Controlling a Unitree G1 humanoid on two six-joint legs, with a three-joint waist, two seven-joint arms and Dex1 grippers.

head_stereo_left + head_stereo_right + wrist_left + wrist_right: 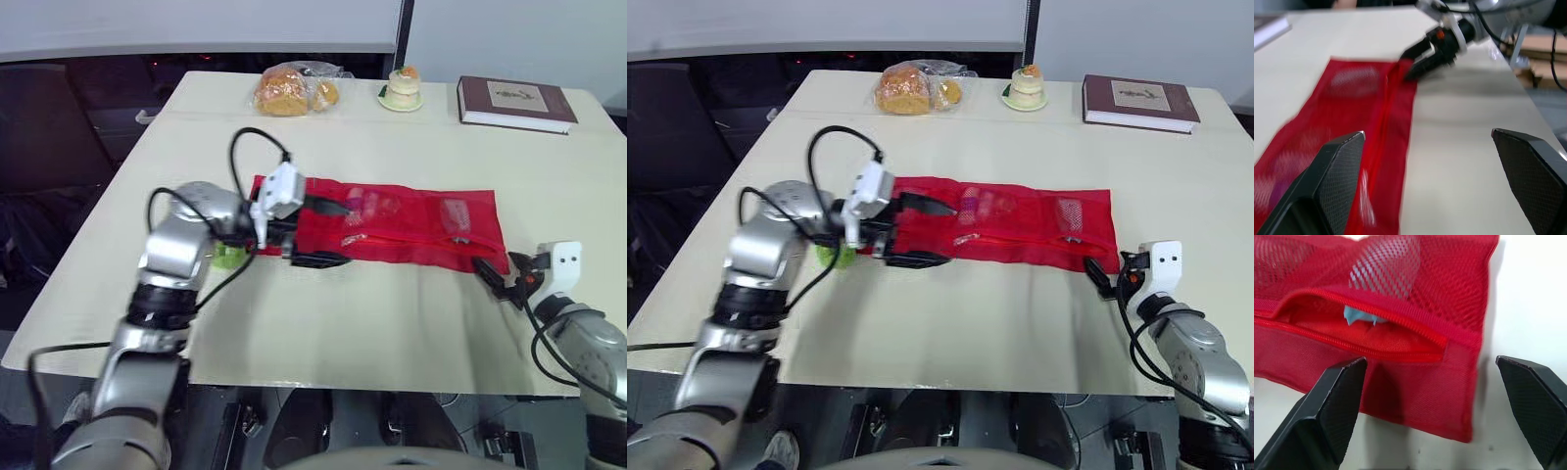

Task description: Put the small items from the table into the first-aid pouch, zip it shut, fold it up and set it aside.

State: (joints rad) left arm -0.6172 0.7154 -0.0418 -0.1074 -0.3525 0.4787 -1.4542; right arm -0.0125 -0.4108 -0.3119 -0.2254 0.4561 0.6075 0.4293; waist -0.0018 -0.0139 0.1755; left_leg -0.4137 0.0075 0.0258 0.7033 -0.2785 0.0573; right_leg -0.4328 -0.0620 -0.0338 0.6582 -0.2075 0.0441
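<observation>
Red mesh pouch [421, 227] lies flat on the table [343, 323], its left end between my left pincer's [323, 235] spread fingers. My right pincer [493, 272] sits at its near right corner.

From my left wrist, one finger [1327, 186] hangs over the pouch.

From my right wrist, fingers [1327, 406] are spread and the zip [1376, 308] gapes just ahead, with a blue item [1359, 317] inside.

Left arm [174, 253]: brushed-silver shells, rounded joint housings, black ring between segments. Black cable loops [233, 162] run off it to a white wrist block [278, 191]. Left pincer [328, 233]: two black fingers [1327, 181], wedge-shaped and faceted, with a fine woven texture on the faces. Right arm [596, 351]: same silver-grey shell, thin black lead [539, 343] alongside, white bracket [565, 260] with two small dark dots. Orange spot [532, 280] just behind the right pincer [487, 268].
</observation>
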